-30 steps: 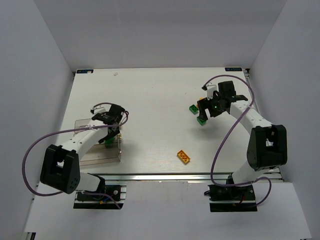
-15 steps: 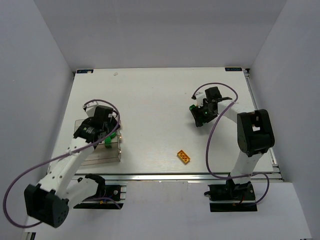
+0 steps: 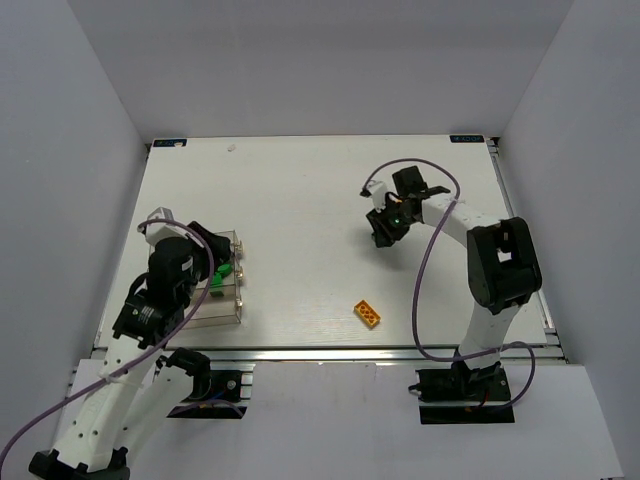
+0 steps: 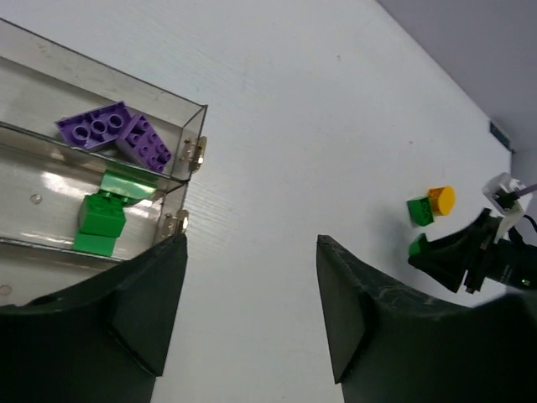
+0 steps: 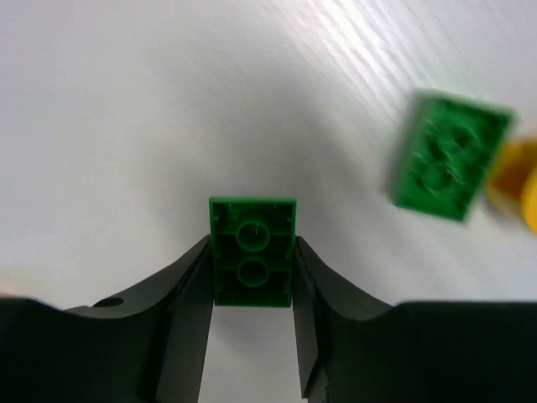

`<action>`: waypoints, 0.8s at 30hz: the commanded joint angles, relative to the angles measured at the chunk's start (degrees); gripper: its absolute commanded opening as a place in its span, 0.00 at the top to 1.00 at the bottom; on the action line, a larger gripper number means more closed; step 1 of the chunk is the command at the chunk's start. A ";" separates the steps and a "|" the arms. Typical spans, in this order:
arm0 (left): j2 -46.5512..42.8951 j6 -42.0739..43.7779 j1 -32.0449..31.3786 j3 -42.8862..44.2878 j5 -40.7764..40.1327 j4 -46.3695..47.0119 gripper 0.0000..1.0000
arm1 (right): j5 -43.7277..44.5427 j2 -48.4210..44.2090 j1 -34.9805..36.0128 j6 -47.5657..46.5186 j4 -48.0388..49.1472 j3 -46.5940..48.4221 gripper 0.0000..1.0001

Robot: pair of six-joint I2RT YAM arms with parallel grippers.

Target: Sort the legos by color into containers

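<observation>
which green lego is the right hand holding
The green brick pinched in the right hand, underside facing the wrist camera; a loose green brick lies on the table by a yellow piece.

left tool (image 4: 252,252), fingers apart, hangs over the bench (image 4: 277,109) beside a clear bin (image 4: 195,126); purple bricks (image 4: 92,126) and a green brick (image 4: 96,222) lie in separate compartments.

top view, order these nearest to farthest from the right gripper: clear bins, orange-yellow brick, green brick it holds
1. green brick: held in the right gripper itself.
2. orange-yellow brick: loose, toward the near edge.
3. clear bins: far left side.
</observation>
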 commanded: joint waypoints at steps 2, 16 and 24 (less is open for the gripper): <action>-4.42 0.91 0.10 -3.30 4.09 5.77 0.25 | -24.10 0.60 7.19 -6.31 -8.68 11.24 1.00; -14.27 0.83 -0.43 -3.40 5.86 7.73 0.22 | -27.34 21.25 31.63 10.63 -0.97 46.32 1.00; -16.74 0.83 -0.43 0.20 5.86 3.42 0.21 | -14.95 27.24 38.40 20.48 10.63 51.16 0.96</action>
